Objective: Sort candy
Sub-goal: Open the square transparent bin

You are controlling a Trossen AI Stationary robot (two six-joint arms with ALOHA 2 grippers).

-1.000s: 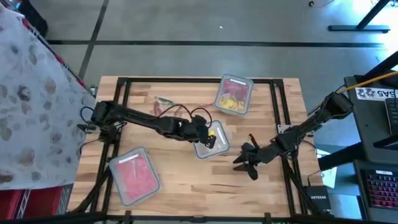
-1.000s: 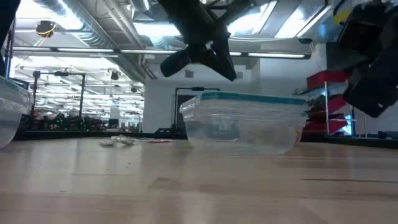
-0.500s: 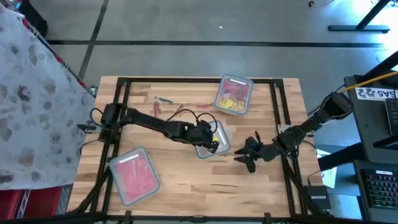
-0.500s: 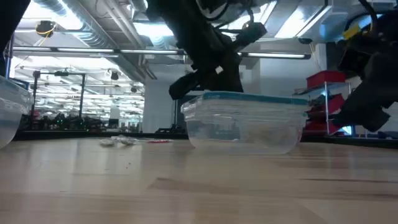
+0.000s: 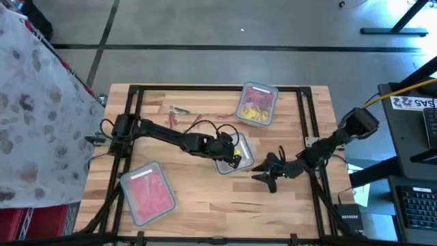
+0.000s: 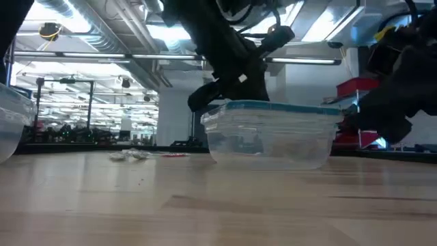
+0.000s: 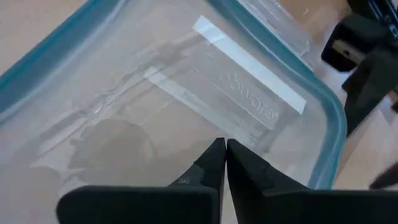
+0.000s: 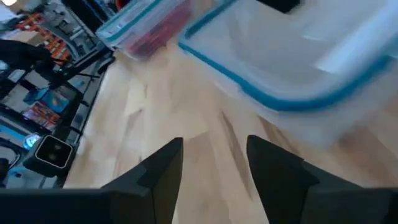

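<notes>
The left gripper (image 5: 234, 156) hangs over the middle tub (image 5: 240, 162), the clear teal-rimmed one at the table's centre, and the left wrist view shows its fingers (image 7: 211, 163) pressed together with nothing between them, tips pointing down at the tub's closed clear lid. The loose candy (image 5: 179, 111) still to be sorted lies scattered on the wood toward the far edge, on the left arm's side of the middle tub and well apart from both grippers; each piece is too small to tell its long axis. The left arm is judged the nearer one, so the coming reach would run from the tub back across toward that scatter. The right gripper (image 5: 268, 174) waits just beside the tub's right side, its fingers (image 8: 157, 169) spread over bare table. Yellow and red candy fill the far tub (image 5: 257, 104) and red candy the near left tub (image 5: 146, 193)
</notes>
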